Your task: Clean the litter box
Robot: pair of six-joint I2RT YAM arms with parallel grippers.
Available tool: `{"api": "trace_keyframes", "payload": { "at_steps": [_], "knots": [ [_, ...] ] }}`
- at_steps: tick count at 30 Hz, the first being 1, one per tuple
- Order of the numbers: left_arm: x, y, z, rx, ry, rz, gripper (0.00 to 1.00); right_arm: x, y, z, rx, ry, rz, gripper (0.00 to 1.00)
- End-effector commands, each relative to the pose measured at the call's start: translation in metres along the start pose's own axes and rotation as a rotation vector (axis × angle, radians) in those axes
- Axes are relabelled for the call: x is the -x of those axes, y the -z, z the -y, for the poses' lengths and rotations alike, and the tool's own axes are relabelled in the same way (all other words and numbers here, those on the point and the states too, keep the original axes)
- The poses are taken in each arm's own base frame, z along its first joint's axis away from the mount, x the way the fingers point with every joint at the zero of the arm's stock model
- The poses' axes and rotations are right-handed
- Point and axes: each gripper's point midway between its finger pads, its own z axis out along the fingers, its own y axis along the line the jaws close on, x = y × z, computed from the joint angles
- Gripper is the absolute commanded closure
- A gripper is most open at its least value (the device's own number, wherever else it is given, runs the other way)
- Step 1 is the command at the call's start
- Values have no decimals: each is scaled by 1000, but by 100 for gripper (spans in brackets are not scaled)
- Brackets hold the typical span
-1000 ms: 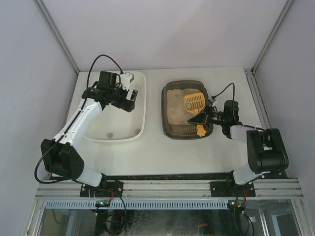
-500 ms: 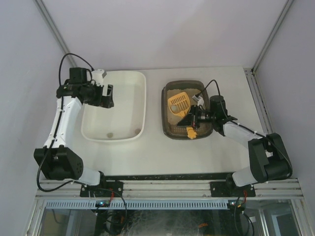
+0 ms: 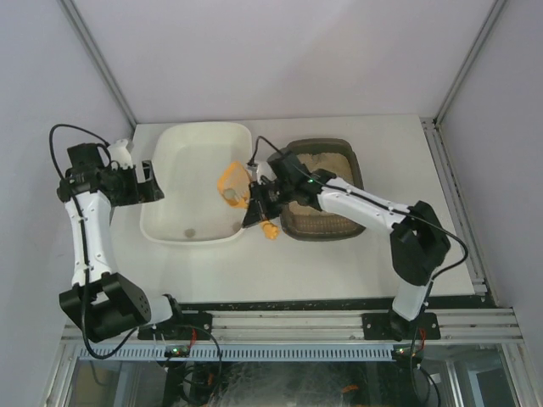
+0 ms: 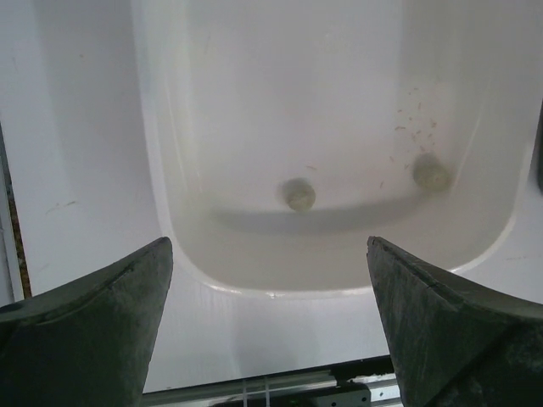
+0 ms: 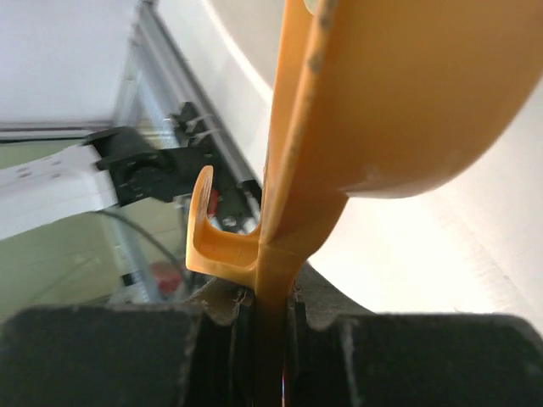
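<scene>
The left gripper is held open just left of the white tub. Over the tub's right rim an orange scoop is clamped by the right gripper — the litter box is set just right of it, on a white table walled in white. Two clumps in the tub are shown clearly only from the left wrist.

My left gripper hangs wide open on its bent arm; my right gripper, stretched leftward, pinches the orange scoop.
</scene>
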Motion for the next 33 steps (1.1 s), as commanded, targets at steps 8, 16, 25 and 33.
{"api": "trace_keyframes", "payload": {
  "at_steps": [8, 16, 25, 33],
  "knots": [
    [8, 7, -24, 14, 160, 85, 0, 10, -13, 53, -802, 368, -108, 100],
    [4, 2, -24, 2, 172, 74, 0, 27, 5, 51, -1213, 715, -57, 100],
    [5, 5, -23, 6, 161, 84, 0, 35, 7, 36, -1194, 752, 6, 100],
    [19, 18, -14, -23, 148, 121, 0, 34, 16, 4, -661, 397, 68, 100]
  ]
}}
